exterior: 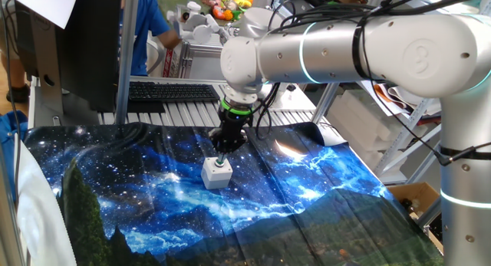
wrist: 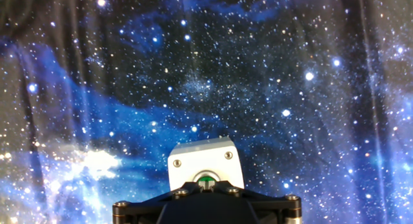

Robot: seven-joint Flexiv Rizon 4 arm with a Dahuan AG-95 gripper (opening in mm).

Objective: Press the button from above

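Button (exterior: 219, 163) sits on top of box (exterior: 216, 174), on star cloth (exterior: 138, 182). Your gripper (exterior: 221, 154) hangs right above button, tip close. Go straight down. Fingers apart or together: can't tell.

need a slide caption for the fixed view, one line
Rizon arm's gripper poised directly over the green button of a light-grey box on a galaxy-print cloth.

My arm (exterior: 360, 47) reaches in from the right, forearm running level, wrist (exterior: 242, 63) bent straight down. My gripper (exterior: 221, 155) hangs vertical, fingers tapering to a dark tip — too tight to tell any gap there. In the hand view only my gripper's black base (wrist: 206, 208) shows along the bottom edge — fingertips hidden.
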